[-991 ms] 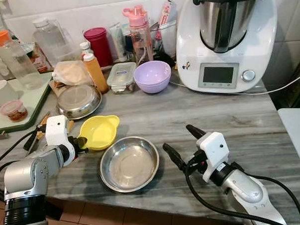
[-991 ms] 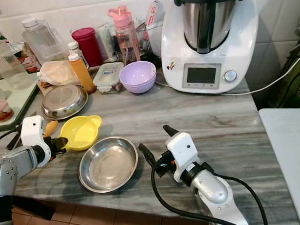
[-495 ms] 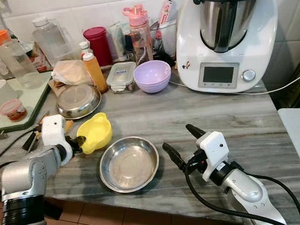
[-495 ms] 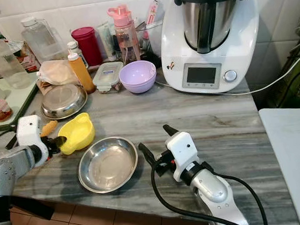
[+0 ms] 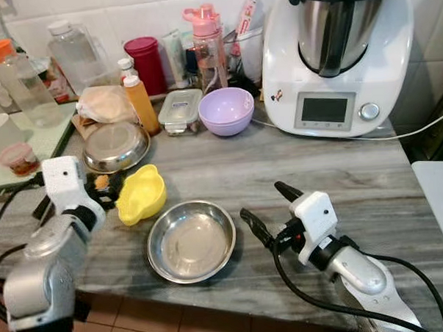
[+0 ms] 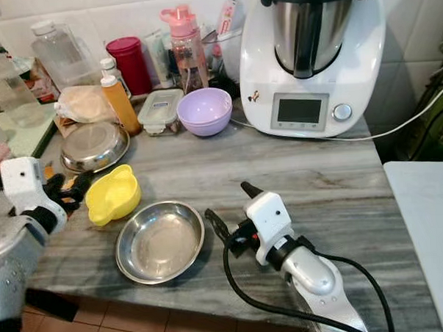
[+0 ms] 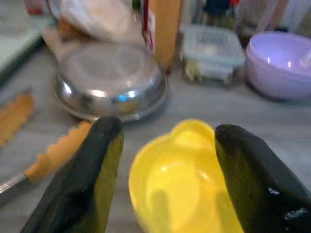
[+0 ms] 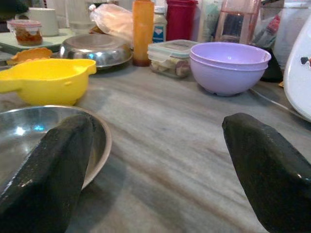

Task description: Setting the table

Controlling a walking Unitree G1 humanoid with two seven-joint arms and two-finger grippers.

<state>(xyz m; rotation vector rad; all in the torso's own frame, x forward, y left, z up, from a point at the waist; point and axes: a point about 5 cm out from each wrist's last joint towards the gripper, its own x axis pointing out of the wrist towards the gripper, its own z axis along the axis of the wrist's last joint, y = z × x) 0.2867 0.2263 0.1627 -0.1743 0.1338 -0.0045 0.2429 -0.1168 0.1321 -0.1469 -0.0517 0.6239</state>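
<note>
The left claw (image 5: pixel 109 191) is hovering released beside the yellow bowl (image 5: pixel 140 194), which is lying on the grey marbled desk (image 5: pixel 354 167) next to the steel dish (image 5: pixel 190 241). Regrasping should take the rim squarely. The right claw (image 5: pixel 270 212) is waiting released. Tiled wall and clutter are crowding behind.

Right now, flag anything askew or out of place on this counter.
The yellow bowl sits upright beside the steel bowl, in front of the open left gripper. A second steel bowl lies upside down. Nothing looks spilled.
</note>
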